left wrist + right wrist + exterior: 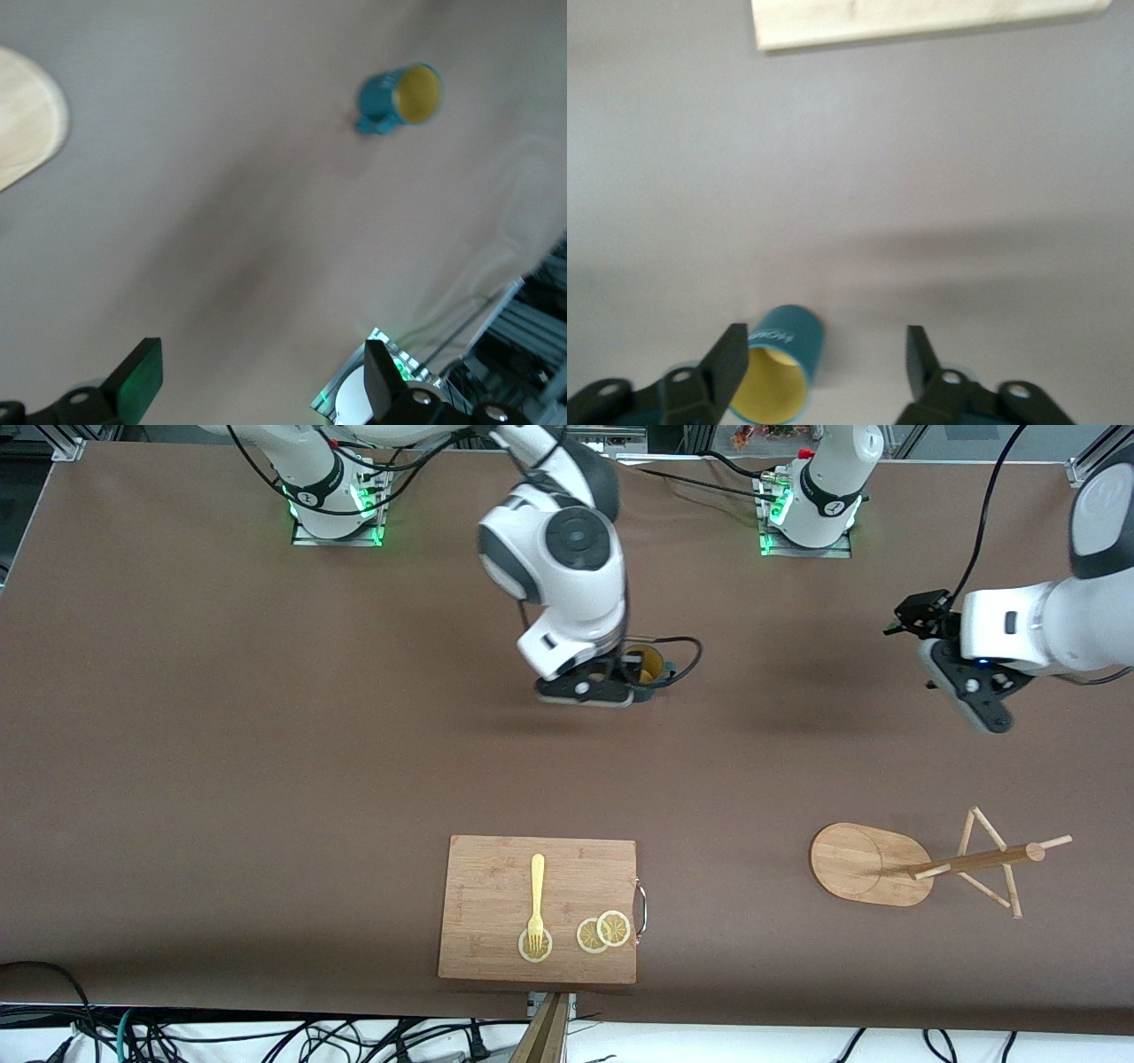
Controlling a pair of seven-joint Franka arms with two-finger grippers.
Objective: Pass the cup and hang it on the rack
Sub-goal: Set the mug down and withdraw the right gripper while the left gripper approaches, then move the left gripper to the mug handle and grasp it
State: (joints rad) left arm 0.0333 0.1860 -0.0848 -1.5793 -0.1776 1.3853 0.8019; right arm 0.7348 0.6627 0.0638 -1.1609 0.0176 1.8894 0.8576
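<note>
Lying beside right claw (824, 363): cup (780, 376)

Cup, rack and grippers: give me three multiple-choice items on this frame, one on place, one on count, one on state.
1. Where is the cup?
A. on the cutting board
B. on the table by the right gripper
C. on a rack peg

2. How many lemon slices lie on the cutting board?
A. one
B. three
C. five

3. How stands the left gripper?
A. open, holding nothing
B. shut on the cup
C. shut on the fork

Answers: 1 B, the right wrist view shows the cup at one finger. 2 B, one under the fork, two paired. 3 A, its fingers are apart over bare table; the rack bears nothing.
</note>
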